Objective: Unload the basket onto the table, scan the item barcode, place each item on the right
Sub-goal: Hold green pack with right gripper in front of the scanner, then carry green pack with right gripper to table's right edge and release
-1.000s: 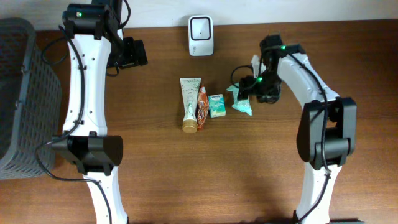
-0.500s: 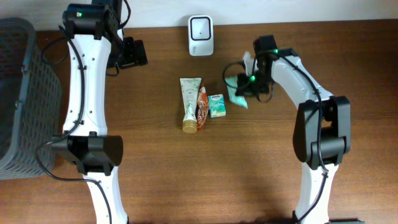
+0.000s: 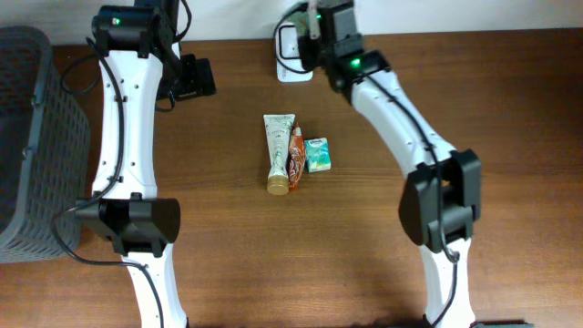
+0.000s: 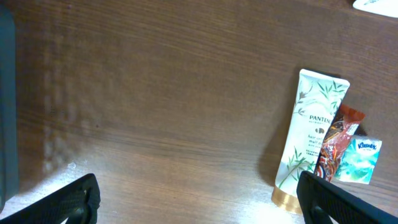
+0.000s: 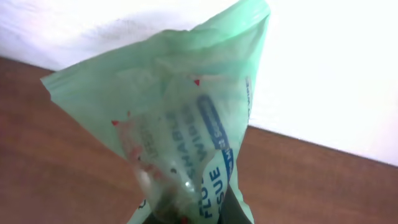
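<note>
Being pinched by the shut right gripper [image 5: 185,214] near the scanner [image 3: 288,62], the limp wipes packet [image 5: 186,118] could fold, leaving its barcode unread; the left gripper [image 4: 196,193] is held wide apart.

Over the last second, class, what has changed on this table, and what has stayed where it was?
The right gripper shut on the translucent green plastic wipes packet, lifted it off the brown wooden table and carried it to the far side and leftward, to the white box-shaped scanner. Unchanged: the open left gripper, the cream Pantene tube, the orange sachet and the small green tissue pack.
</note>
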Robot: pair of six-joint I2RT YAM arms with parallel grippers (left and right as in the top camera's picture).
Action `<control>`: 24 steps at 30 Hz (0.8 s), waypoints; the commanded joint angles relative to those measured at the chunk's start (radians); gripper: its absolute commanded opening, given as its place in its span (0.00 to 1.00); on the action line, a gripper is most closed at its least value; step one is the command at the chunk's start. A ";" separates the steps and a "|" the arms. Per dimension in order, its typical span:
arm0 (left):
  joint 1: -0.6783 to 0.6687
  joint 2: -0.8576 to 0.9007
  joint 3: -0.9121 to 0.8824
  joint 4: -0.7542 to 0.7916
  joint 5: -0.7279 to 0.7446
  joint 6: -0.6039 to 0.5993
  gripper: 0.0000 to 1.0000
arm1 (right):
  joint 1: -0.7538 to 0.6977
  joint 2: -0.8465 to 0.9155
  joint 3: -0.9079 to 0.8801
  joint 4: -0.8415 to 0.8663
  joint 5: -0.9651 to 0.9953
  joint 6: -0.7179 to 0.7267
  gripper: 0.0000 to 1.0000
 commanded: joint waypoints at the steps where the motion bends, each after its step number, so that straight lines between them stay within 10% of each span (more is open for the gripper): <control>1: 0.000 -0.012 0.009 -0.001 -0.007 0.001 0.99 | 0.011 0.076 0.008 0.037 0.073 -0.050 0.04; 14: 0.000 -0.012 0.009 -0.001 -0.007 0.001 0.99 | -0.037 0.040 0.009 0.027 0.224 -0.050 0.04; 24: 0.000 -0.012 0.009 -0.001 -0.007 0.001 0.99 | -0.417 -0.058 0.008 -0.343 0.377 0.061 0.04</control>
